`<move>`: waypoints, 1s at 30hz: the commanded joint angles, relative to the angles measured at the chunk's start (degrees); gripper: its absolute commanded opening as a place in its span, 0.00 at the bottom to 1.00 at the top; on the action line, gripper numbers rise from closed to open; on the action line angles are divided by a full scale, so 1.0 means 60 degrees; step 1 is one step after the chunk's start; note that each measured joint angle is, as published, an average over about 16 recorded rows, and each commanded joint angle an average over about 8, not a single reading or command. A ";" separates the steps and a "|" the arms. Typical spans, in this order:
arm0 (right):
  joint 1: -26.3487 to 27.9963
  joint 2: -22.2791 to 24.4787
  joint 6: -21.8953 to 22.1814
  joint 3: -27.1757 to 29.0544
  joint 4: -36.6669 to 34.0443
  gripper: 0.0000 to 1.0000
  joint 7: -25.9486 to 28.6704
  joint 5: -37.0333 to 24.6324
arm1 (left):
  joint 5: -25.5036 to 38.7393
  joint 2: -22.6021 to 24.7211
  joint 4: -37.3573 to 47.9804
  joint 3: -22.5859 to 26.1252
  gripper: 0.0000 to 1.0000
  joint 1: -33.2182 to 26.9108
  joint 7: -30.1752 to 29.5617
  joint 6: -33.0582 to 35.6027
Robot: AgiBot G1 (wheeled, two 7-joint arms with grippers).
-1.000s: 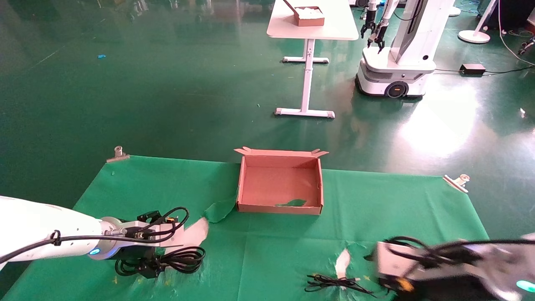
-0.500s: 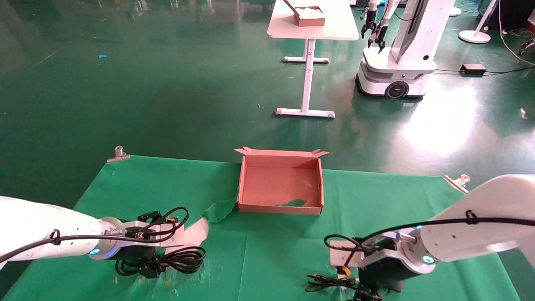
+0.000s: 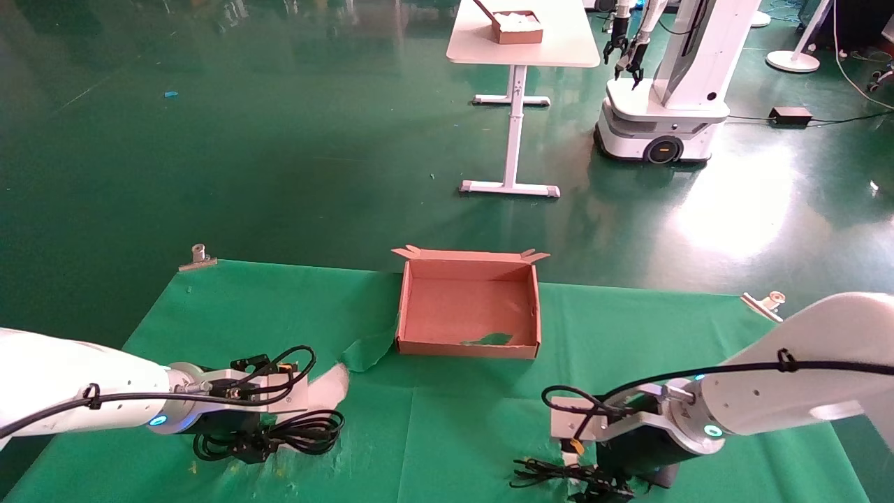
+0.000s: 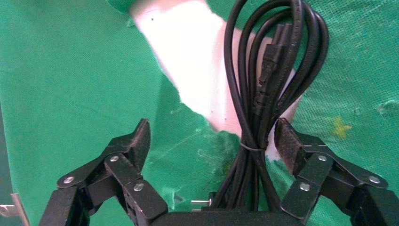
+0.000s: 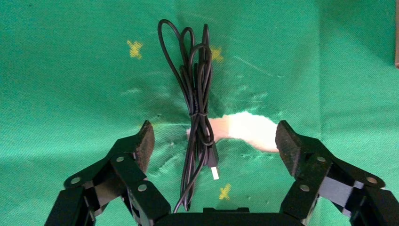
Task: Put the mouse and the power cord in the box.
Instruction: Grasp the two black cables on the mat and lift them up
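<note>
Black power cord (image 4: pixel 263 94) lies by your worktop's near-left corner, between the spread left gripper (image 4: pixel 214 141); the right gripper (image 5: pixel 214 141), also spread, straddles a thin tied cable (image 5: pixel 197 117) near-right. Torn green cloth (image 3: pixel 447 419) could snag a finger (image 4: pixel 129 141). Box (image 3: pixel 469 347) sits empty mid-table.

Box (image 3: pixel 468 307) sits mid-counter (image 3: pixel 447 426), top open, inside bare, low walls with small flaps on the far rim. Open green cloth between it and both claws. Left claw (image 4: pixel 211 141) spread wide over the power cord (image 4: pixel 263 94); right claw (image 5: pixel 211 143) spread wide over a thin bundled cable (image 5: pixel 197 113).
</note>
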 commanded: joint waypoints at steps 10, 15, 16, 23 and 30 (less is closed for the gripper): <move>-0.0019 0.0071 -0.0062 0.0020 0.0117 0.00 0.0025 0.0040 | -0.0008 -0.0006 -0.0002 -0.0004 0.00 0.0002 0.0000 0.0001; -0.0022 0.0085 -0.0074 0.0024 0.0143 0.00 0.0031 0.0048 | -0.0011 -0.0007 -0.0004 -0.0004 0.00 0.0004 -0.0001 0.0004; -0.0022 0.0087 -0.0077 0.0025 0.0147 0.00 0.0031 0.0049 | -0.0011 -0.0007 -0.0005 -0.0004 0.00 0.0004 -0.0001 0.0004; -0.0026 0.0099 -0.0088 0.0029 0.0167 0.00 0.0036 0.0053 | -0.0013 -0.0007 -0.0009 -0.0004 0.00 0.0005 -0.0001 0.0008; -0.0030 0.0103 -0.0094 0.0033 0.0178 0.00 0.0040 0.0058 | -0.0011 -0.0008 -0.0014 -0.0005 0.00 0.0005 -0.0001 0.0008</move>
